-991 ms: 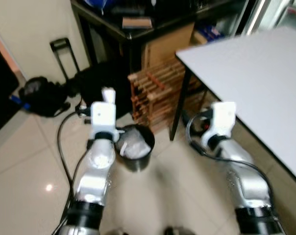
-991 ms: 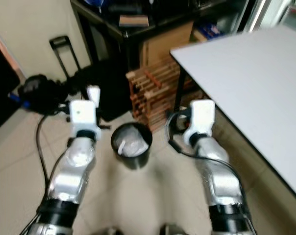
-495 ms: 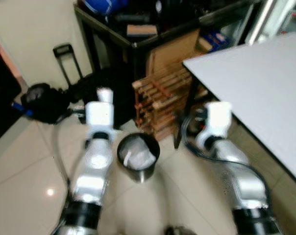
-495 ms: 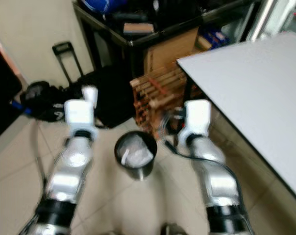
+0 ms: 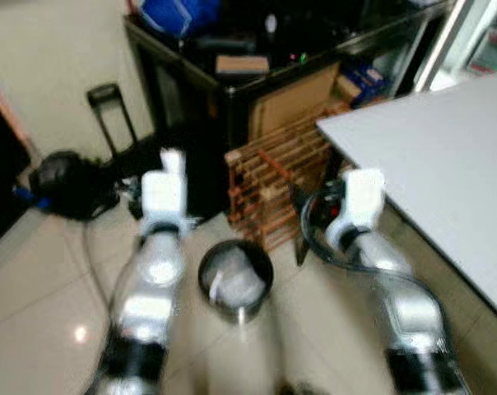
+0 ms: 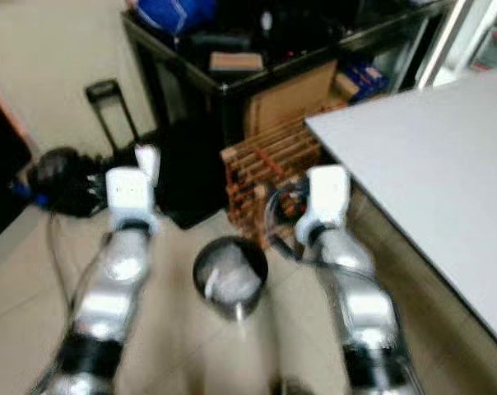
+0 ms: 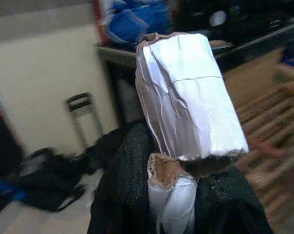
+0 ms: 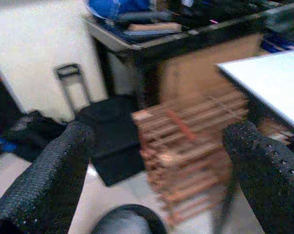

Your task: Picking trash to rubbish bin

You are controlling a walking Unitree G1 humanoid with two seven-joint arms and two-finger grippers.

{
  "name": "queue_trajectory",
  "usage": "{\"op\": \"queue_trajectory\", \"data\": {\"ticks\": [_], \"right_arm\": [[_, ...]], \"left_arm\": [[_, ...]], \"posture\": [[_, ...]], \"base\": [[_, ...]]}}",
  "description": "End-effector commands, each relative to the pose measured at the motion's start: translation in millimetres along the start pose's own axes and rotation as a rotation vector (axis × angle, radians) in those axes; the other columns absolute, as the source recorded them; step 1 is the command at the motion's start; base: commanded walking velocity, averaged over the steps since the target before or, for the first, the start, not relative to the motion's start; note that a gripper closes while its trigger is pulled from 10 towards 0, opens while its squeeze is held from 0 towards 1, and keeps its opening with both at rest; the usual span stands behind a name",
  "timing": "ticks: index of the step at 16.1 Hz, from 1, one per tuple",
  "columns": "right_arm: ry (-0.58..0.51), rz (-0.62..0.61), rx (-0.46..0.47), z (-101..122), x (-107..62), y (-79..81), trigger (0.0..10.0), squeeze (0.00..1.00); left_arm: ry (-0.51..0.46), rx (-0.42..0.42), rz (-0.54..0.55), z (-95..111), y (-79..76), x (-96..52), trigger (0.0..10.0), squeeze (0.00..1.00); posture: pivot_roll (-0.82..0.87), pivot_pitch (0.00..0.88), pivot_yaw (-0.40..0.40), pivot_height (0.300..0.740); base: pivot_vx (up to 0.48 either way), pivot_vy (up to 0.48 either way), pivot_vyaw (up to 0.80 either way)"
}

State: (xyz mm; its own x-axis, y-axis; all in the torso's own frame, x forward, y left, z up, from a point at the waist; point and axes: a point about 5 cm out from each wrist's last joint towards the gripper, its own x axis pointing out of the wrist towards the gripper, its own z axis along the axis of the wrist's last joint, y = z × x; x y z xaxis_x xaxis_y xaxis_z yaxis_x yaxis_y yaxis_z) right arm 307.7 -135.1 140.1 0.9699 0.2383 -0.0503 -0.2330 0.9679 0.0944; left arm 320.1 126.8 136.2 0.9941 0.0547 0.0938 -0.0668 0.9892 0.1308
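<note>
The left end effector [image 7: 178, 195] held a white wrapper [image 7: 186, 97] near the bin [image 5: 235, 278], while the right end effector [image 8: 161, 161] was wide open.

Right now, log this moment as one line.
left hand: shut on crumpled paper | right hand: open | bin: on floor between arms

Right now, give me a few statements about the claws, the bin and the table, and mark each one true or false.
1. The left claw is shut on a crumpled white paper cup. True.
2. The right claw is gripping a piece of trash. False: its fingers are spread apart with nothing between them.
3. The rubbish bin stands on the floor between the two arms. True.
4. The rubbish bin holds nothing. False: pale crumpled trash already lies inside it.
5. The white table is on the robot's left. False: it is on the right.
</note>
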Motion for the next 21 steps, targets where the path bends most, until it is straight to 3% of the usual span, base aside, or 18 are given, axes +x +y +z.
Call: {"op": "queue_trajectory", "data": {"ticks": [1,5,9,16,21], "right_arm": [[-0.015,0.014,0.007,3.9,1.9,5.1,10.0,0.00],[-0.006,0.014,0.010,2.7,2.3,5.2,10.0,0.00],[-0.007,0.015,0.012,3.2,3.4,5.7,10.0,0.00],[-0.017,-0.003,0.007,2.5,2.9,2.6,10.0,0.00],[-0.012,-0.002,0.008,0.6,2.9,2.8,10.0,0.00]], "left_arm": [[-0.002,0.015,0.011,1.0,6.7,0.8,10.0,0.00],[0.004,0.016,0.018,-0.4,8.5,-0.1,10.0,0.00],[0.008,0.016,0.019,-0.7,8.6,0.5,10.0,0.00],[0.008,0.018,0.017,-1.0,8.9,-0.4,10.0,0.00],[-0.026,0.018,-0.029,3.0,1.7,-1.9,10.0,0.00]], "posture": [[-0.05,0.130,0.018,0.740],[-0.04,0.143,0.016,0.740],[-0.04,0.147,0.014,0.740],[-0.04,0.153,0.017,0.740],[-0.04,0.155,0.017,0.740]], "base": [[0.405,0.000,0.00],[0.406,0.000,0.00],[0.405,0.000,-0.64],[0.406,0.000,0.00],[0.058,0.000,0.00]]}}
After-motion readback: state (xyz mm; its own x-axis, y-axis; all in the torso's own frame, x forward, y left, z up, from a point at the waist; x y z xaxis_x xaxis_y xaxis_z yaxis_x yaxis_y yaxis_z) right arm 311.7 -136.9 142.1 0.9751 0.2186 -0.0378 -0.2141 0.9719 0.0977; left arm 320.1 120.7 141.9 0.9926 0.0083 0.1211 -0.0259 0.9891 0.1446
